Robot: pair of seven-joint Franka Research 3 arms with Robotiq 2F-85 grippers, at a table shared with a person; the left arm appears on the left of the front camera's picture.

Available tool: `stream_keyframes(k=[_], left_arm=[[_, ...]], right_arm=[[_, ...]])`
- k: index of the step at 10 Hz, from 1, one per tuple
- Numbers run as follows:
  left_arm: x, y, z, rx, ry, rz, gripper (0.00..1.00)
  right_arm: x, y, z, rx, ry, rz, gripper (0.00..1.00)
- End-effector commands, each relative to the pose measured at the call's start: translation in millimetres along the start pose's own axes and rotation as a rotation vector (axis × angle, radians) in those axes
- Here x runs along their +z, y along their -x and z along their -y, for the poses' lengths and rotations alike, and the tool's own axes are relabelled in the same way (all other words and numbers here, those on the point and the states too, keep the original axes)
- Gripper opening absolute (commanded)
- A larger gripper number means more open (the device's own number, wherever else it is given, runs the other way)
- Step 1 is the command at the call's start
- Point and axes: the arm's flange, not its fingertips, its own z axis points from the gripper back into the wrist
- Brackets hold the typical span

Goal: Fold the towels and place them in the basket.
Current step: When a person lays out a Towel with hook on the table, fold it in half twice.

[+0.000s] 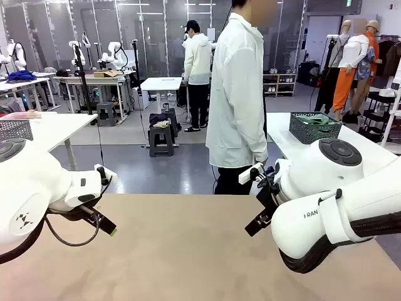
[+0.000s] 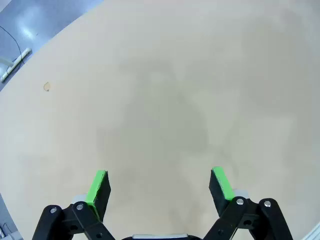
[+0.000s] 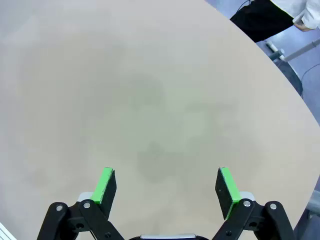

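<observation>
Hovering over the bare worktop (image 1: 188,251), our left gripper (image 2: 160,182) and right gripper (image 3: 167,182) hold their fingers (image 2: 100,186) released, as we judge folding cannot start until towels arrive.

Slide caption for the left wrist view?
Left gripper hovers, jaws open and holding nothing, above the beige table.

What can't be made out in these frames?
- Basket, front view: the green stuff inside is too far and too small to tell what it is or whether it is folded.
- Table, front view: the far corners are covered by both arms.
- Person's sleeve, right wrist view: cut off by the top corner, so what the hand is doing cannot be told.
</observation>
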Motion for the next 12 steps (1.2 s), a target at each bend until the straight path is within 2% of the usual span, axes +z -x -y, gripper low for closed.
stream_keyframes(k=[1, 10, 12], left_arm=[[0.0, -0.1, 0.2, 0.0, 0.0, 0.0, 1.0], [0.0, -0.1, 0.2, 0.0, 0.0, 0.0, 1.0], [6.5, -5.5, -9.9, -0.015, 0.026, 0.034, 1.0]], right_arm=[[0.0, 0.0, 0.0, 0.0, 0.0, 0.0, 1.0], [0.0, 0.0, -0.1, 0.003, 0.001, 0.0, 1.0], [15.1, -4.5, 21.5, 0.097, -0.053, 0.021, 1.0]])
